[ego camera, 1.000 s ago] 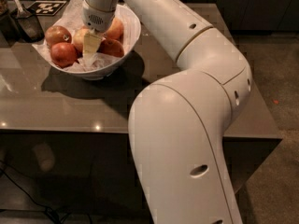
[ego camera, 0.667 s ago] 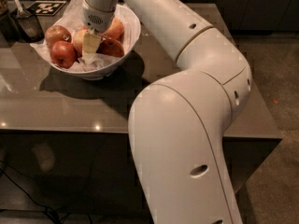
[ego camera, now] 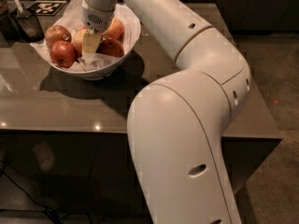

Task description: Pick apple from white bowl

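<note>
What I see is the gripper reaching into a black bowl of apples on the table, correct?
No, not black: the camera view shows the gripper reaching into a white bowl of apples on the table.

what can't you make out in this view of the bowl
Camera view only:
- The pincer, down inside the white bowl: its tip is sunk among the red apples.
- The apple: mostly covered by the pincer; contact unclear.
- Bowl's far rim: behind the arm.
- Dark container, top left: contents too dim.
</note>
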Robot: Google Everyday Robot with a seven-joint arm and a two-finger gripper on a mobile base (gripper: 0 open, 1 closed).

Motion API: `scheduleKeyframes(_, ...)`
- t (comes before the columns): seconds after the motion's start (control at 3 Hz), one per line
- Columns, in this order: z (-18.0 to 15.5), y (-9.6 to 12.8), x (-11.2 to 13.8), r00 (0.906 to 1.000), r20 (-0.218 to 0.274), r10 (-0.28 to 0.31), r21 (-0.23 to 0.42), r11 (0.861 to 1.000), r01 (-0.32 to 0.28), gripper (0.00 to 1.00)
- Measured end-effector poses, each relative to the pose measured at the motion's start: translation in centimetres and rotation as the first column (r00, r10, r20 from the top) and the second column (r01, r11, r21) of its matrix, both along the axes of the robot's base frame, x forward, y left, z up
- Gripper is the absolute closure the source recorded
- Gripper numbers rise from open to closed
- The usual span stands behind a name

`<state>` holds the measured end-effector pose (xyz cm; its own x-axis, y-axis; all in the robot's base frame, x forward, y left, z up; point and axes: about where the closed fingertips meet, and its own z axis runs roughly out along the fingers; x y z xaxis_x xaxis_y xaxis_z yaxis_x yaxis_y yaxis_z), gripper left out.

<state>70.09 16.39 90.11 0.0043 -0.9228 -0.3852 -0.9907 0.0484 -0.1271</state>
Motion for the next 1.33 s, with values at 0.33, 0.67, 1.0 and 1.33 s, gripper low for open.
scheduleKeyframes(0.33, 2.6, 0.3, -0.8, 0.9975, 0.070, -0.012, 0.025, 1.000, 0.011, 1.00)
scheduleKeyframes(0.67, 5.1, 0.7, -1.8, 0.9925, 0.122, -0.007, 0.038, 0.999, 0.003, 1.00)
scheduleKeyframes(1.0, 5.9, 0.8, -2.2, 0.9914, 0.131, -0.005, 0.048, 0.999, -0.001, 1.00)
scheduleKeyframes(1.33, 8.6, 0.8, -3.2, 0.9836, 0.180, 0.004, 0.053, 0.998, -0.014, 1.00)
